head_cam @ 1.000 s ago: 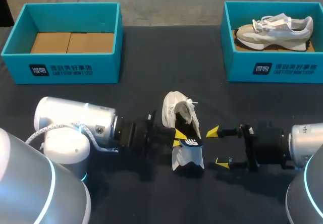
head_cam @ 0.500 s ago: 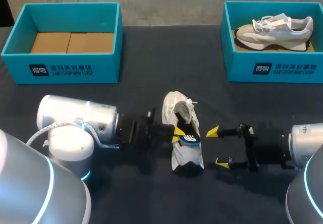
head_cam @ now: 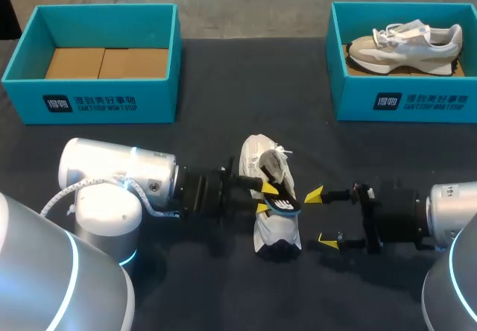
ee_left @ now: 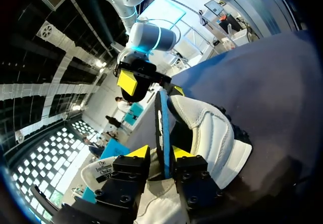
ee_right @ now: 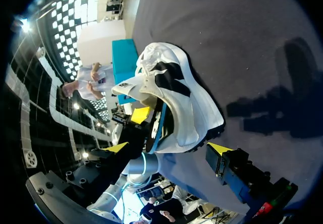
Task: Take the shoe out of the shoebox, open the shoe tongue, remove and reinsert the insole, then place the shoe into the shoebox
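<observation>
One shoe mid-table; insole seemingly in left claw.

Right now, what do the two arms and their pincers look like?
The left arm and right arm are rounded silver-white cylinders with glowing cyan rings at the joints. A white cable loops beside the left arm's last link. Both turn black towards the wrist. The left pincer and right pincer have black fingers with bright yellow tips.
</observation>
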Controlling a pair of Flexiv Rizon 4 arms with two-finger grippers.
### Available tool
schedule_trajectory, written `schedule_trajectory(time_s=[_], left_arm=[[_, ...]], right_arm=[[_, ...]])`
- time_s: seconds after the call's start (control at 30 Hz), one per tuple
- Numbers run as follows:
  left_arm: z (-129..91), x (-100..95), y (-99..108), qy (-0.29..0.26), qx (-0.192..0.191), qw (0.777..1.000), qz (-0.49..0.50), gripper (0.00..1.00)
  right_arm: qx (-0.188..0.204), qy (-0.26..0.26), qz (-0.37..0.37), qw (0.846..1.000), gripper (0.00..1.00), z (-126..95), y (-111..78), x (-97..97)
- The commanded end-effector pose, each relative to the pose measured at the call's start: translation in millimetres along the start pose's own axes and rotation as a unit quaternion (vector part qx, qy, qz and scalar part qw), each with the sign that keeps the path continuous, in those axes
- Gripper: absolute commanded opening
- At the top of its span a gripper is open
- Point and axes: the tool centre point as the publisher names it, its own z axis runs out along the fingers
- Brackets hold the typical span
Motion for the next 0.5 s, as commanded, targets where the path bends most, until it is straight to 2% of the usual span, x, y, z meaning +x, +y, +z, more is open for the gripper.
schedule_trajectory(time_s=[0.03,0.23,0.5], left_arm=[[-6.9,3.1,-10.9,-0.006,-0.002,1.000,0.001,0.31],[-15.8,2.7,-25.9,-0.015,0.006,1.000,-0.002,0.32],[-12.2,4.8,-29.6,-0.011,0.009,1.000,-0.005,0.27]], right_arm=[[-0.001,-0.002,0.000,1.000,1.00,-0.7,-1.3,0.9],[-0.001,-0.002,0.000,1.000,1.00,-0.7,-1.3,0.9],[-0.001,-0.002,0.000,1.000,1.00,-0.7,-1.3,0.9]])
